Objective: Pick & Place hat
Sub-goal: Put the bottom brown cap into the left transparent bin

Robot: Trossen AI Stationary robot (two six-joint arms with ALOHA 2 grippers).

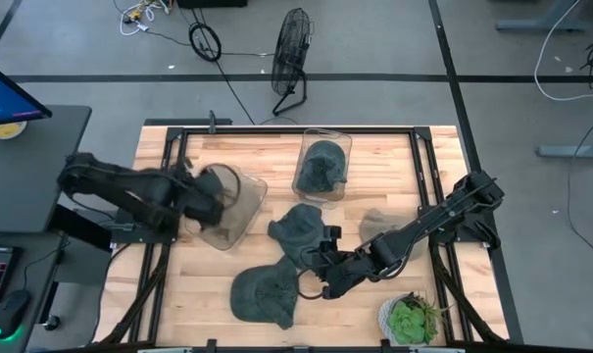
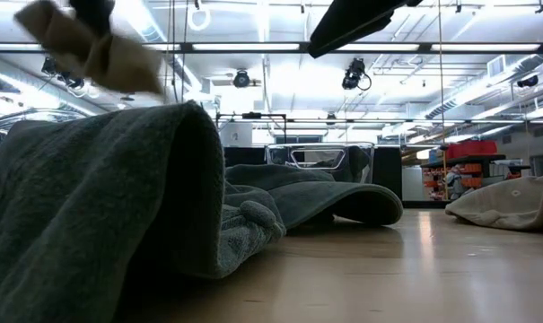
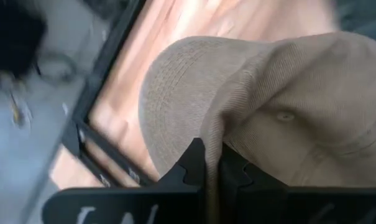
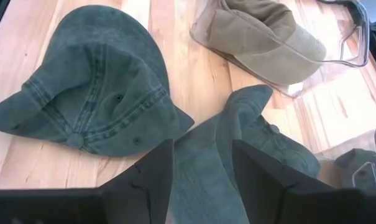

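So the left hand (image 3: 210, 163) is pinched tight on a tan hat (image 3: 281, 112), gripping a fold of fabric near the crown, and it's holding it up over the clear bin (image 1: 239, 208) on the left side of the counter (image 1: 394, 157). The right hand (image 4: 202, 163) is partly open above a crumpled green hat (image 4: 237, 155) in the middle of the counter, not closed on it yet. These caps are light, floppy cotton, so they'll sag and fold wherever you grab; I'd guess pinching a bunched ridge of the crown or the stiffer brim is the safest bet, since a single thin layer could slip out. The overhead view shows the whole layout: another green hat (image 1: 262, 294) near the front edge, a second bin (image 1: 322, 165) at the back with a dark hat inside, and a plant (image 1: 414, 319). The low view shows the tan hat hanging in the air, which overhead doesn't make obvious.
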